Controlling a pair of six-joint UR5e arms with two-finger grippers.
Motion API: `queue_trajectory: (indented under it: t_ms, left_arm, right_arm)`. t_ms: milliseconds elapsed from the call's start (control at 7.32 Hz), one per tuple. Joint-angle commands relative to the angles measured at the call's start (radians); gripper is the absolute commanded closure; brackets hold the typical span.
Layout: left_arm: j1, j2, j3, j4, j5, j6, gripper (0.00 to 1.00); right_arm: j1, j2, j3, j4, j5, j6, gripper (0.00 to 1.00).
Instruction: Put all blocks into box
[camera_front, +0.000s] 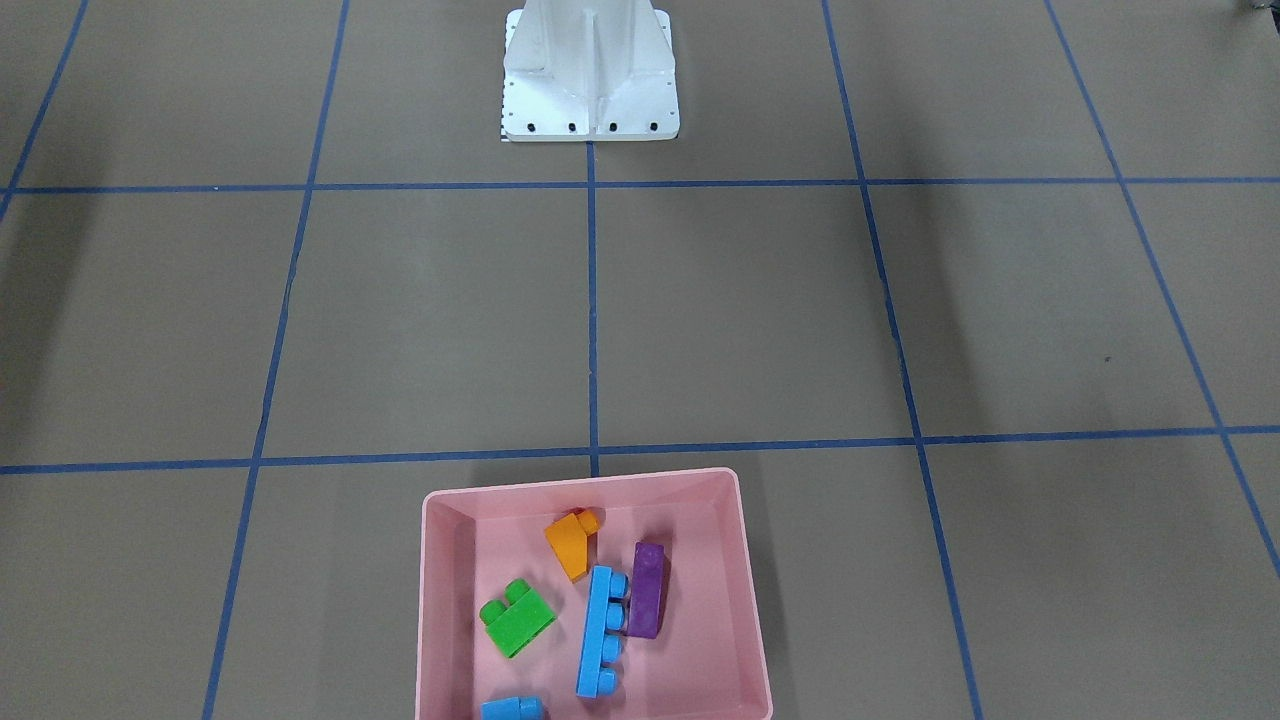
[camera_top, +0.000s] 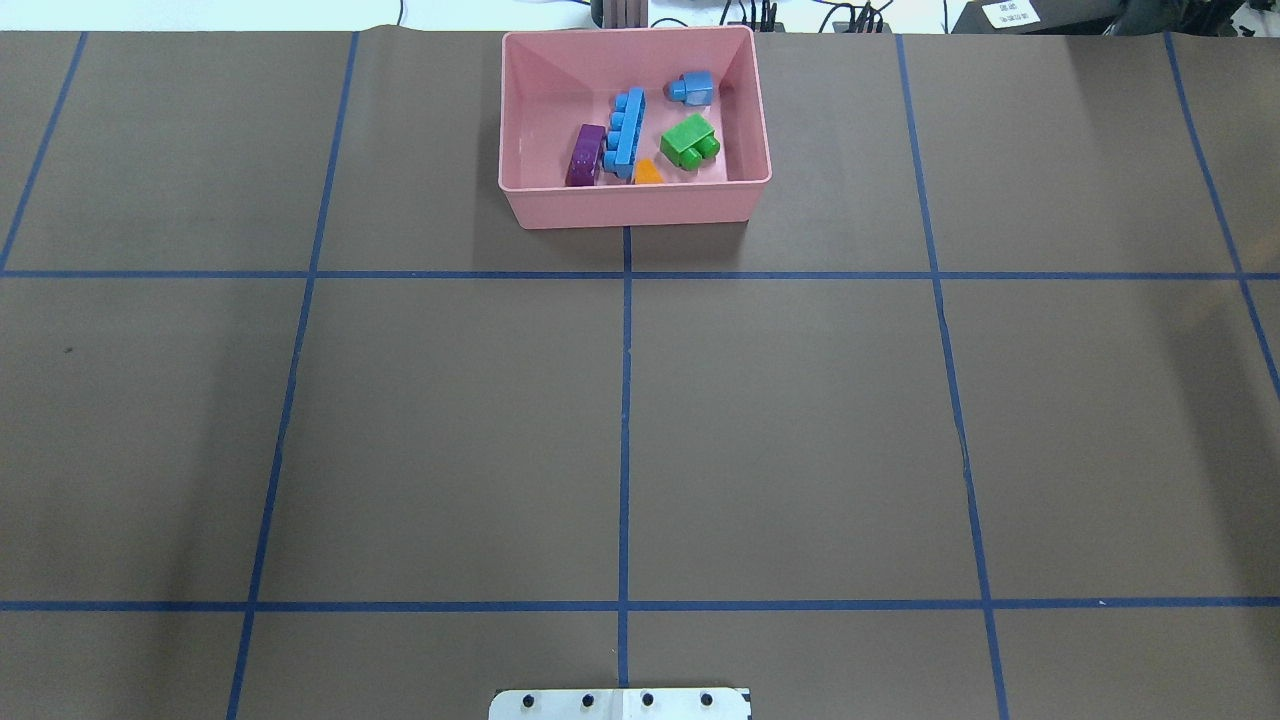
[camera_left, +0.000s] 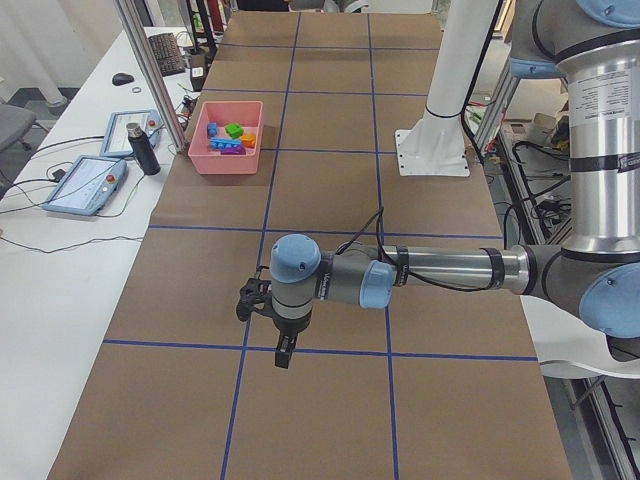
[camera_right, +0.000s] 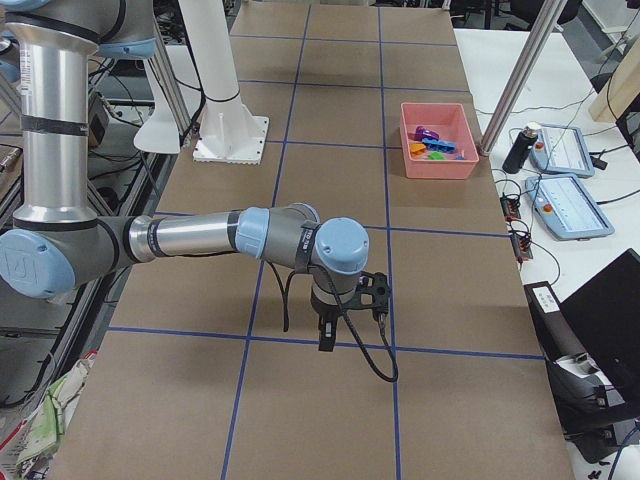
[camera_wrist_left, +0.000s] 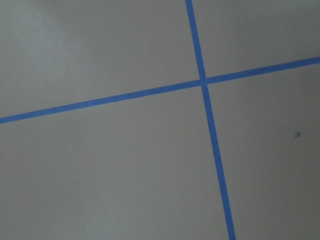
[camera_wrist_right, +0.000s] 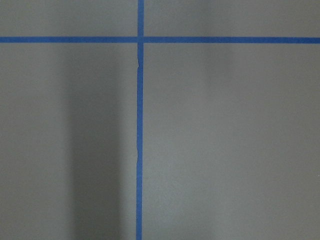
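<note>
One box (camera_front: 445, 600) stands on the worktop (camera_front: 800, 320). It holds five blocks: one orange block (camera_front: 570, 545), one purple block (camera_front: 647, 590), one green block (camera_front: 517, 618) and two blue ones, a long blue block (camera_front: 600, 630) and a small blue block (camera_front: 512, 709). There is one white base (camera_front: 590, 110). Two end effectors show: the left end effector (camera_left: 283, 355) and the right end effector (camera_right: 325, 340). Beside the worktop are two tablets, a far tablet (camera_right: 566, 148) and a near tablet (camera_right: 575, 205), and one dark bottle (camera_right: 520, 150).

Open table (camera_top: 800, 430) surface lies under and all around the left end effector (camera_left: 284, 355) and the right end effector (camera_right: 325, 340). Well away from both, the white base (camera_front: 590, 110) rises on the robot's side, and the walled pink box (camera_top: 630, 205) sits opposite.
</note>
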Motion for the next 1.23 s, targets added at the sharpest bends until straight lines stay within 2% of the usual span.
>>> queue_trajectory:
  t_ms: [0, 1092]
  left_arm:
    - [0.000, 0.000, 0.001, 0.000, -0.001, -0.001, 0.00]
    - [-0.002, 0.003, -0.020, 0.015, -0.011, -0.002, 0.00]
  right_arm:
    - [0.001, -0.019, -0.071, 0.186, 0.006, 0.016, 0.00]
    - [0.001, -0.012, -0.041, 0.189, 0.019, 0.105, 0.00]
